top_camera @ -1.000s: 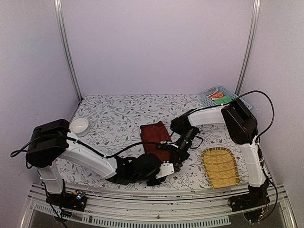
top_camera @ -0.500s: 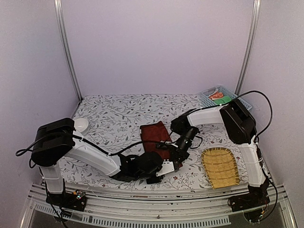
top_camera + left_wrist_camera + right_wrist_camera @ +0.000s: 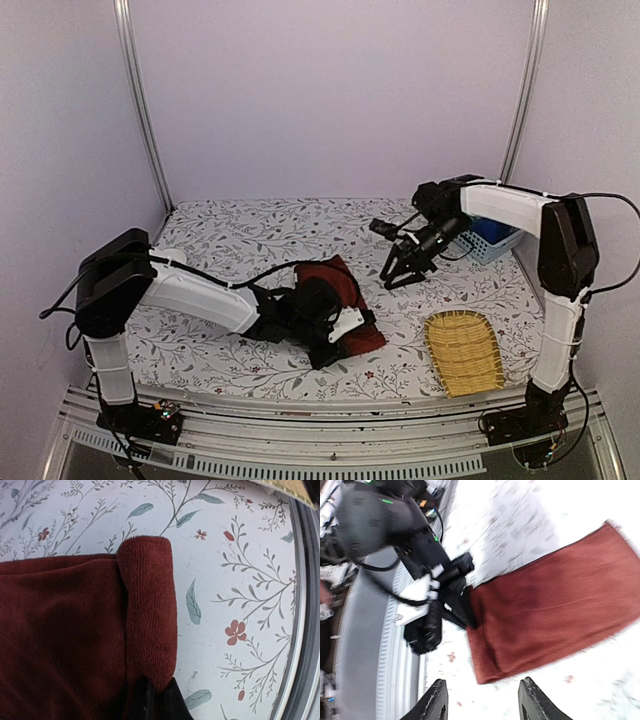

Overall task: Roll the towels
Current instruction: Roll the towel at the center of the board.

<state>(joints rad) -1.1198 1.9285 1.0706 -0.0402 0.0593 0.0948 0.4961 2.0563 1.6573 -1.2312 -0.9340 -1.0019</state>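
Observation:
A dark red towel (image 3: 333, 285) lies flat in the middle of the table, with its near end turned over into a short roll (image 3: 366, 340). My left gripper (image 3: 335, 345) is shut on that rolled end. In the left wrist view the fold (image 3: 148, 610) runs up from my gripper (image 3: 156, 696). My right gripper (image 3: 400, 272) is open and empty, raised above the table to the right of the towel. Its wrist view looks down on the towel (image 3: 555, 610) and my left gripper (image 3: 451, 599), with the right gripper (image 3: 485, 702) well apart from the cloth.
A woven yellow basket (image 3: 462, 350) lies at the front right. A blue basket (image 3: 492, 238) stands at the back right, partly behind my right arm. A white bowl (image 3: 168, 256) peeks out behind my left arm. The table's metal front rail (image 3: 306, 630) is close to the roll.
My right gripper has let go of the towel's near end and swung up and to the back right. My left gripper has barely moved and has closed on the towel's near end.

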